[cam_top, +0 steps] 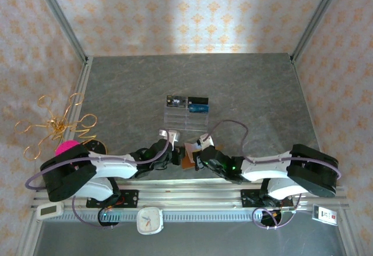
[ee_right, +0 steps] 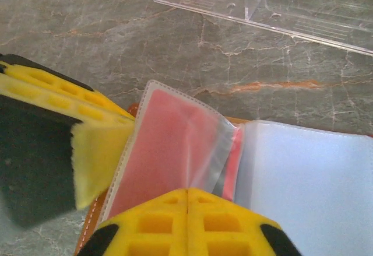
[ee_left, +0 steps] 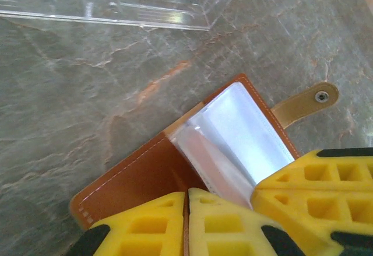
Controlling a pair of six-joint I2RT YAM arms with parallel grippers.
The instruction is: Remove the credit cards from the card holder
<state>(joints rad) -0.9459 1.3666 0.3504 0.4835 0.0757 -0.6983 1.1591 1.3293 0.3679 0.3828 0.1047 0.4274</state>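
1. Floral wallpaper closes in a grey marbled table [cam_top: 245,87] with metal rails along its edges.
2. Mid-table, beyond both arms, stands a clear acrylic rack [cam_top: 185,116]. Its back tier carries two dark credit cards [cam_top: 175,100] side by side, and a light blue card [cam_top: 200,109] sits one step lower at the right.
3. Nearer than the rack and apart from it, the card holder [ee_left: 140,174] lies open on the table between the two arms. Its brown cover is flat and its snap tab [ee_left: 307,103] sticks out to one side. Clear sleeves [ee_left: 233,133] fan up from the pale inside, and one sleeve holds a red card [ee_right: 166,154].
4. A gold wire ornament [cam_top: 55,126] is at the table's left edge, with a pink object [cam_top: 67,147] just beside it. A round white clock [cam_top: 150,220] lies on the near rail between the arm bases. All three are well apart from the card holder.
5. The left jaws are pressed together, yellow fingers [ee_left: 151,230] over the holder's near edge. In the right wrist view they pinch the left edge of the red card's sleeve.
6. The right jaws are pressed together too, fingers [ee_right: 151,224] meeting in front of the red card's sleeve, left of the fold.
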